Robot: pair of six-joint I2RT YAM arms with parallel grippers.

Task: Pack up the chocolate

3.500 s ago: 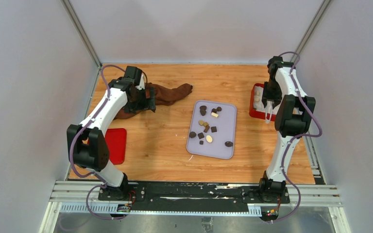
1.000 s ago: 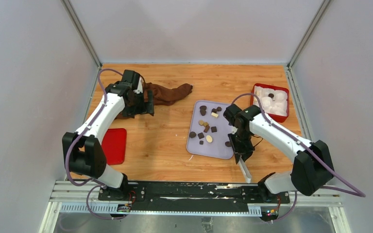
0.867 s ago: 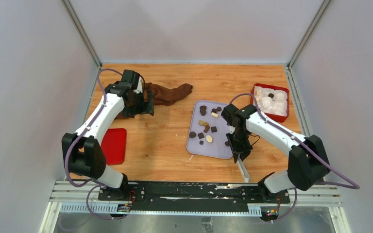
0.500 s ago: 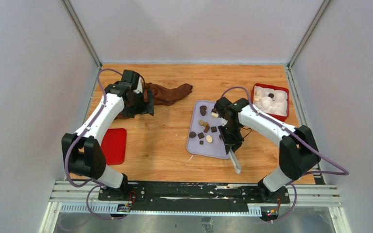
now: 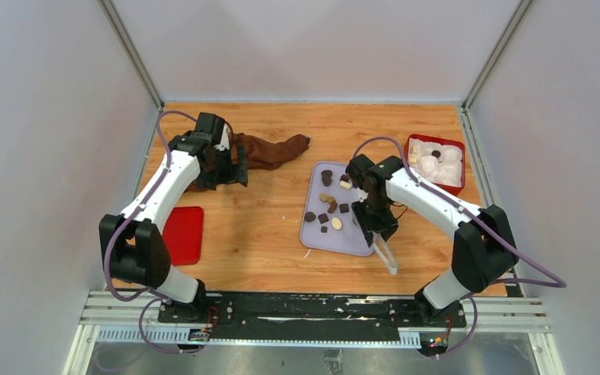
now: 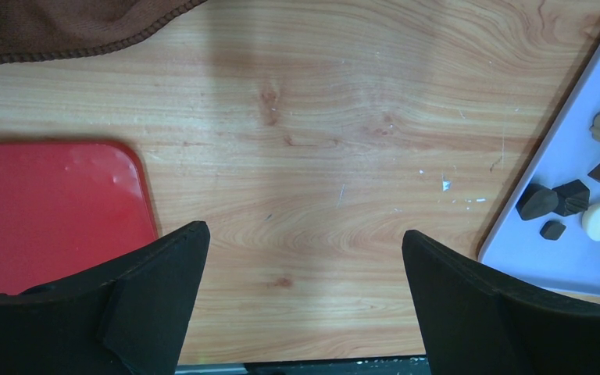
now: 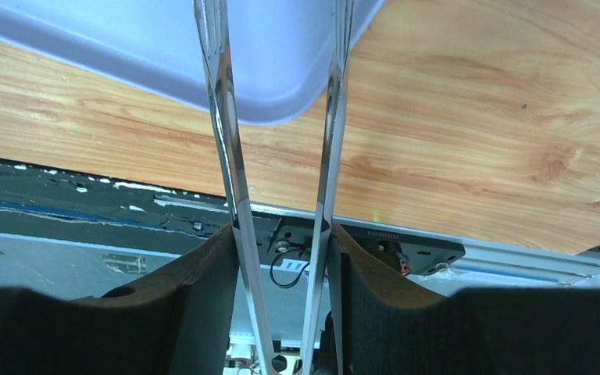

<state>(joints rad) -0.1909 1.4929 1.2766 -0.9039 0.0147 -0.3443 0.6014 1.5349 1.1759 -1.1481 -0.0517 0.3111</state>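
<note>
Wooden table (image 5: 266, 234) holds cloth (image 5: 273, 151), tray (image 5: 336, 242); left claw (image 6: 303, 266) gapes, right claw (image 7: 283, 250) grips tongs (image 7: 223, 117).

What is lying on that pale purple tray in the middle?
Loose chocolate pieces, dark, tan and cream, lie on the lavender tray. The right gripper, holding metal tongs, and its arm cover the tray's right side, so anything there is hidden.

Light wooden desk (image 5: 266, 234), crumpled brown cloth (image 5: 273, 151) far left, flat red plastic lid (image 5: 185, 234) near left, lavender plastic tray (image 5: 334, 243) mid-desk, red box of white paper cups (image 5: 462, 168) far right, slim metal tongs (image 5: 387, 258) by tray's near-right corner.
</note>
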